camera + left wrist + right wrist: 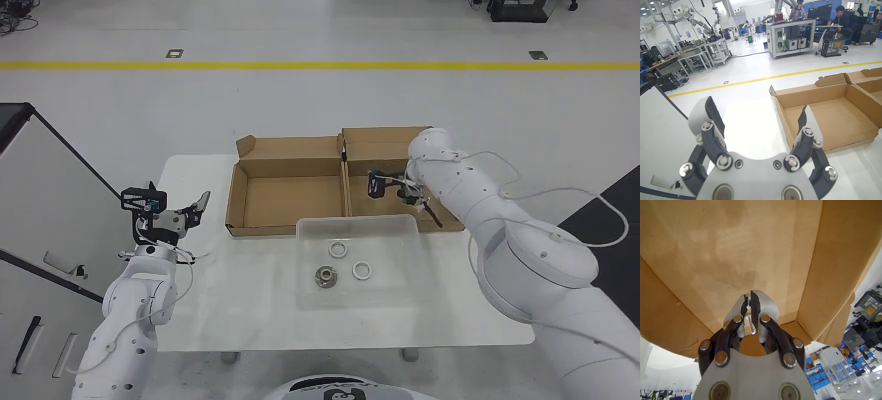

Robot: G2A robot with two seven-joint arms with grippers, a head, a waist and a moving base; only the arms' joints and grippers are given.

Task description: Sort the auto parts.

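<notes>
Far to the left of the clear tray (303, 228), above the white table (230, 310): the left gripper (758, 107), spread wide, nothing between the pads, idle by the look of it. Just behind the tray's left half: the left cardboard box (285, 200), showing only bare brown floor in the top and left wrist views. Inside the tray itself, three parts waiting: a white ring (339, 249) toward the back, a second white ring (361, 270) right of it and nearer the front, and a grey metal hub (323, 276) at the front left of the pair. Behind the tray's right half, side by side with the left cardboard box: the right cardboard box (385, 140), part of its floor hidden under the arm. Over that floor, the right gripper (749, 293), closed to a narrow slit on a silver bolt (752, 326), threaded end pinched between the pads, smooth shank pointing back toward the wrist. Judged from this: one bolt brought to its box but not yet let go, so sorting barely under way. Left to do, probably: releasing the bolt, then lifting the hub and both rings out of the tray and dividing them between the boxes.
</notes>
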